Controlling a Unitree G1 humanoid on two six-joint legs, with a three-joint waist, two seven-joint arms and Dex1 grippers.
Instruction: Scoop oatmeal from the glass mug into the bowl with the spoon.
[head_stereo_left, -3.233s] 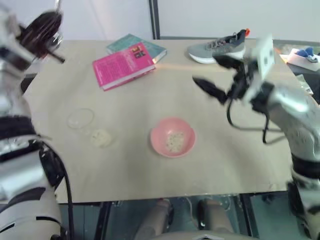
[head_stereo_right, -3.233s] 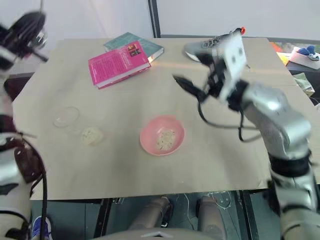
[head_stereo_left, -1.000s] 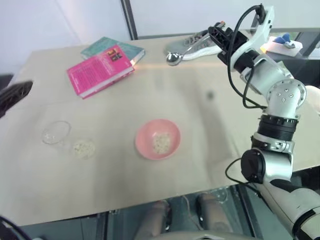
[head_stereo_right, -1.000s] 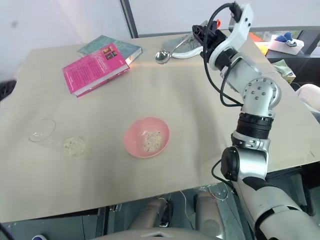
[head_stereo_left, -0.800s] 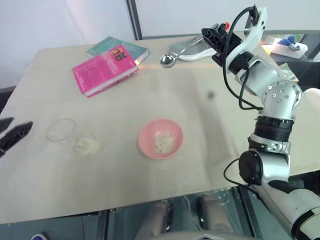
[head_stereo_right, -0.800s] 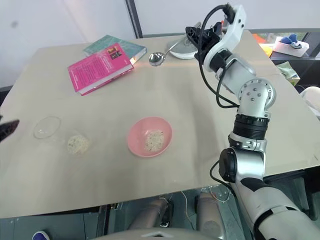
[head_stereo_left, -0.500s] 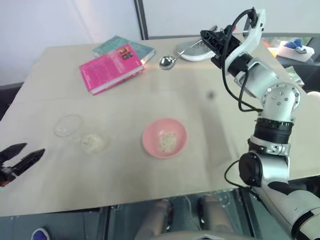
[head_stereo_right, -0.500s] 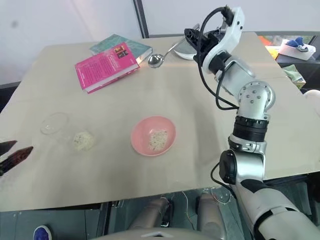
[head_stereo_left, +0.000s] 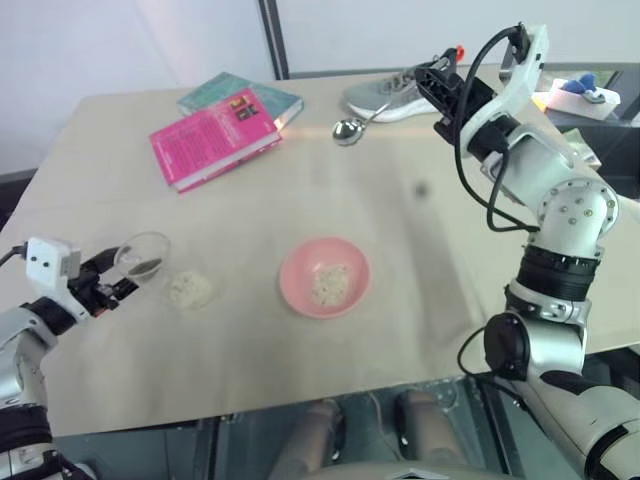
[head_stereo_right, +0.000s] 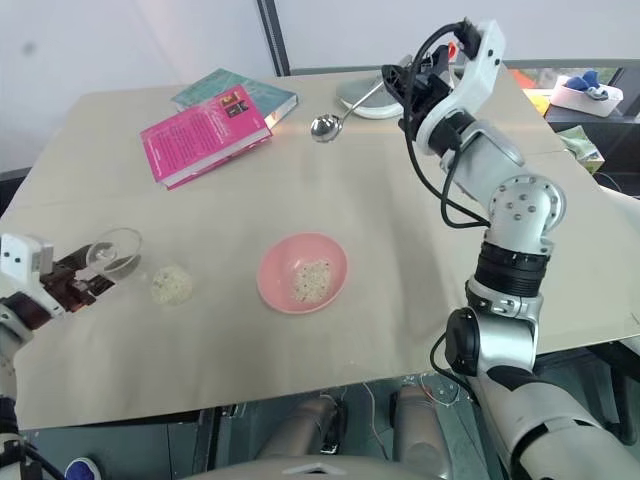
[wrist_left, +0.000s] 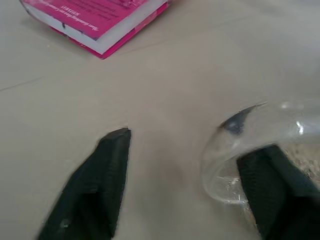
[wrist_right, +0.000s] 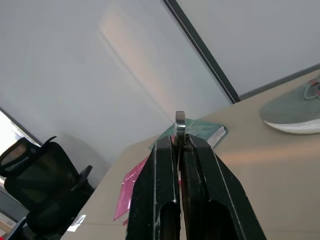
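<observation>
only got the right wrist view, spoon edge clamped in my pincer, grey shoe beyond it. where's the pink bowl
Observer: The round pink bowl sits in the middle of the beige table, with some pale oat flakes in it.
Operator: and the mug
Observer: The clear glass mug is at the table's left side, with the left pincer open at its rim.
Operator: any spill
Observer: No, the small heap of oat flakes at the left lies inside the mug.
</observation>
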